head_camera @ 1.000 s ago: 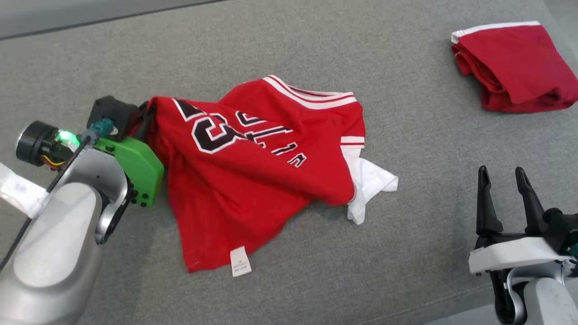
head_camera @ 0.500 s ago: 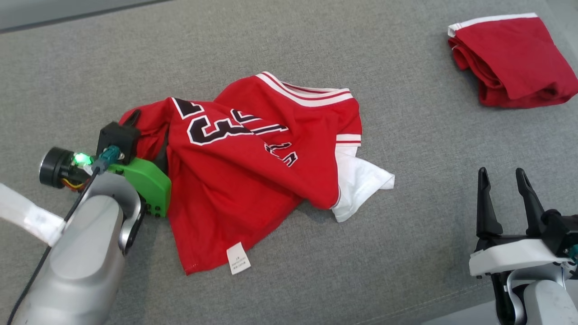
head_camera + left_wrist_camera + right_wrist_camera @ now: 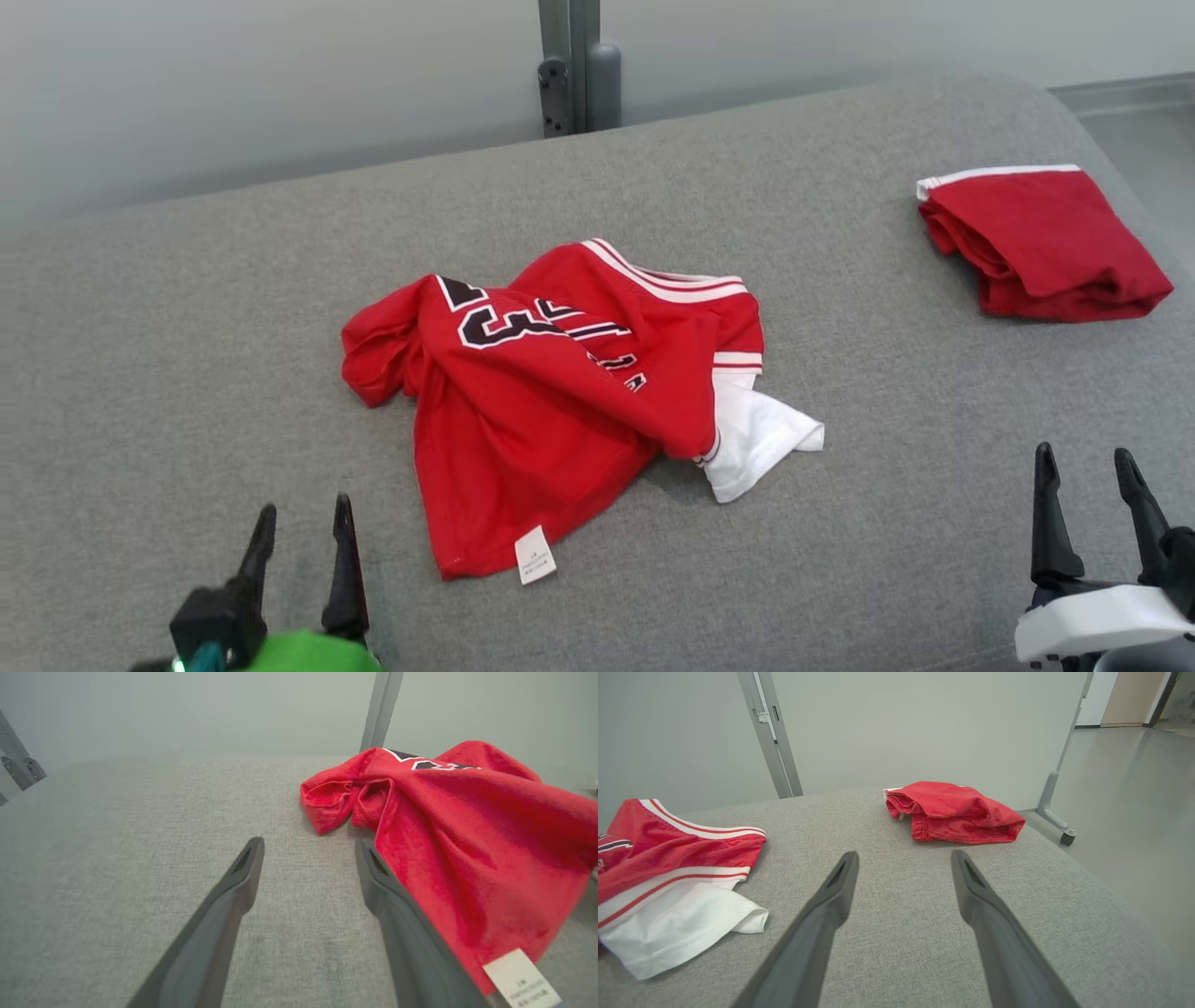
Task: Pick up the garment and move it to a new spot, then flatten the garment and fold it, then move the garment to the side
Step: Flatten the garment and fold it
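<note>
The garment [image 3: 560,401] is a red jersey with black-and-white lettering, white trim and a white sleeve, lying crumpled in the middle of the grey cushion [image 3: 187,327]. In the left wrist view the garment [image 3: 467,826] bunches just right of my open fingers. My left gripper [image 3: 301,527] stands open at the lower left, apart from the cloth and holding nothing. At the lower right my right gripper [image 3: 1086,471] is open and empty too. The right wrist view has the garment's white sleeve [image 3: 677,924] at its left.
A second red garment [image 3: 1041,243], folded, lies at the cushion's far right, also visible ahead in the right wrist view as a folded red garment [image 3: 957,812]. A grey post [image 3: 571,65] and wall stand behind the cushion. Floor drops off at the right [image 3: 1134,788].
My left gripper let go of the garment's left edge and drew back to the lower left, now open. The camera tilted up, showing the wall. The right gripper moved a little.
</note>
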Robot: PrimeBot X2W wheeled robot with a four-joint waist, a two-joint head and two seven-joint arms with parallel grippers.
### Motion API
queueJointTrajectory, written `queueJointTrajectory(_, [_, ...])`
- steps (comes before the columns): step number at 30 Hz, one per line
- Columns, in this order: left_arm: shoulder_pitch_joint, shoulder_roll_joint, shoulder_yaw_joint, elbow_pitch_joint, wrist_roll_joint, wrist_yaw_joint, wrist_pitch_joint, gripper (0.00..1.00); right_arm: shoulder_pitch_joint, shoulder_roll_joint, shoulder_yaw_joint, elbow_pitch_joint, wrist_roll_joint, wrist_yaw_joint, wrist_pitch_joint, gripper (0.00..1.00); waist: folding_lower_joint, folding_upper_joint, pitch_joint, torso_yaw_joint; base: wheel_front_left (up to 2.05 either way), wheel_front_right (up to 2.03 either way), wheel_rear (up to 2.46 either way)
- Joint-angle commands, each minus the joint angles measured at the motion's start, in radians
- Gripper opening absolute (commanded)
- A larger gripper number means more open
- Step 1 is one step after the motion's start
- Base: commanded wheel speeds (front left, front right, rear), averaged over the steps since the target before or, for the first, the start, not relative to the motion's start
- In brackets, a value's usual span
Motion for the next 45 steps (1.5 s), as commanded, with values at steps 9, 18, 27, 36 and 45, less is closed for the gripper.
queueJointTrajectory(9, [0.217, -0.079, 0.033, -0.147, 0.062, -0.017, -0.004, 1.00, 0.056, -0.002, -0.008, -0.005, -0.014, -0.001, -0.003, 1.00, 0.0001, 0.0000, -0.112, 0.064, 0.00, 0.00, 0.00])
queueJointTrajectory(18, [0.215, -0.120, 0.075, -0.139, 0.104, -0.072, -0.004, 1.00, 0.040, -0.002, 0.015, -0.001, -0.007, -0.001, -0.003, 1.00, 0.0001, 0.0000, -0.117, 0.043, 0.00, 0.00, 0.00])
queueJointTrajectory(27, [0.190, -0.147, 0.051, -0.068, 0.119, -0.139, -0.004, 1.00, 0.039, -0.002, 0.018, -0.004, -0.006, -0.001, -0.003, 1.00, 0.0001, 0.0000, -0.108, 0.016, 0.00, 0.00, 0.00])
queueJointTrajectory(36, [0.088, -0.174, -0.023, 0.127, 0.071, -0.194, 0.065, 1.00, 0.020, -0.002, 0.031, -0.002, 0.001, -0.001, -0.003, 1.00, 0.0001, 0.0000, -0.087, -0.008, 0.00, 0.00, 0.00])
queueJointTrajectory(45, [-0.003, -0.186, -0.025, 0.262, 0.041, -0.207, 0.031, 0.33, 0.020, -0.002, 0.031, 0.004, -0.001, -0.001, -0.003, 1.00, 0.0001, 0.0000, -0.077, -0.032, 0.00, 0.00, 0.00])
